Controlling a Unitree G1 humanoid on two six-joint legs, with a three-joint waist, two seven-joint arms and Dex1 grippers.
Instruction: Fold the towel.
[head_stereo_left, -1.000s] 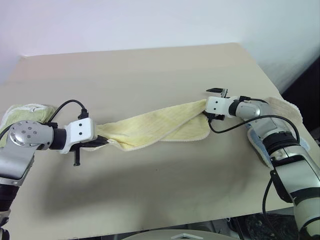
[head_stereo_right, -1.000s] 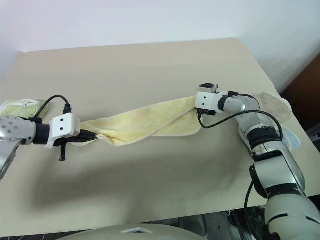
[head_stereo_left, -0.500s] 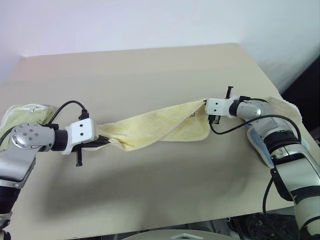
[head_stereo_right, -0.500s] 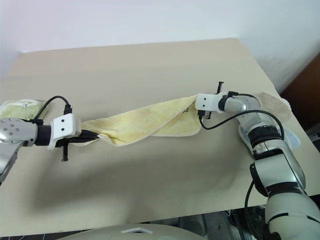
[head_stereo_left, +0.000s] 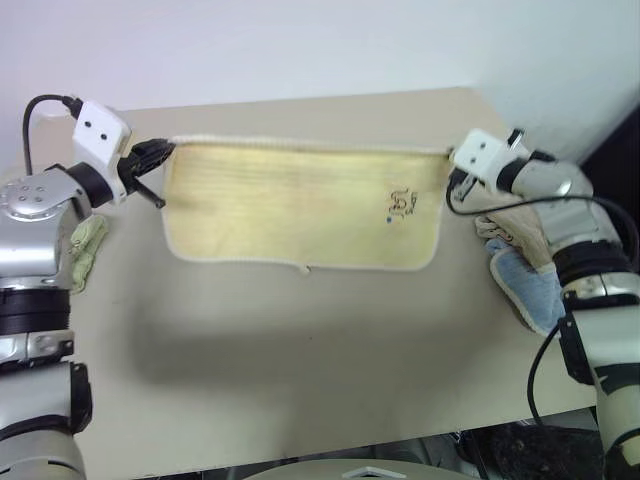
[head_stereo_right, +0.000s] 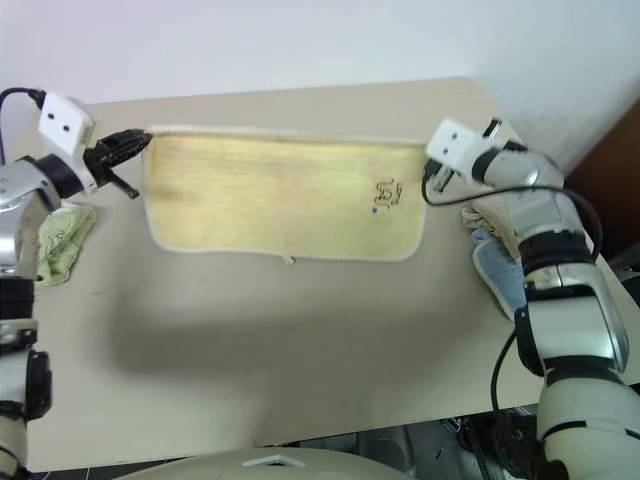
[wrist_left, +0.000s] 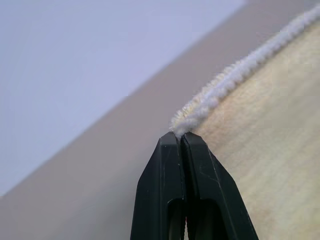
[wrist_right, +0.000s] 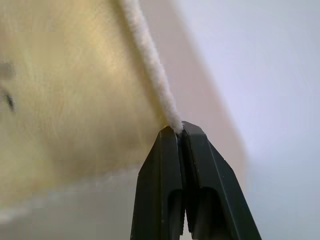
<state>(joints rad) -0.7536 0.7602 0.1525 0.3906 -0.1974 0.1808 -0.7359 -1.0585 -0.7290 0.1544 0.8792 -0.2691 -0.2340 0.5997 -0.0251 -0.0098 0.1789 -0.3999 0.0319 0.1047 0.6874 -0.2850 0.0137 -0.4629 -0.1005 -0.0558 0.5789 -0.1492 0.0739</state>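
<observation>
Left gripper (wrist_left: 181, 136) and right gripper (wrist_right: 179, 129) each pinch a top corner of the pale yellow rectangular terry towel (head_stereo_left: 300, 205), jaws pressed together. It hangs spread above the beige table (head_stereo_left: 300, 350), long axis left-right, its dark embroidered mark (head_stereo_left: 401, 201) near the right gripper; its lower edge probably clears the table.

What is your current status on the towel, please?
Both end effectors, left and right, shut on top corners. Towel hanging spread above table. Nothing obstructing.
</observation>
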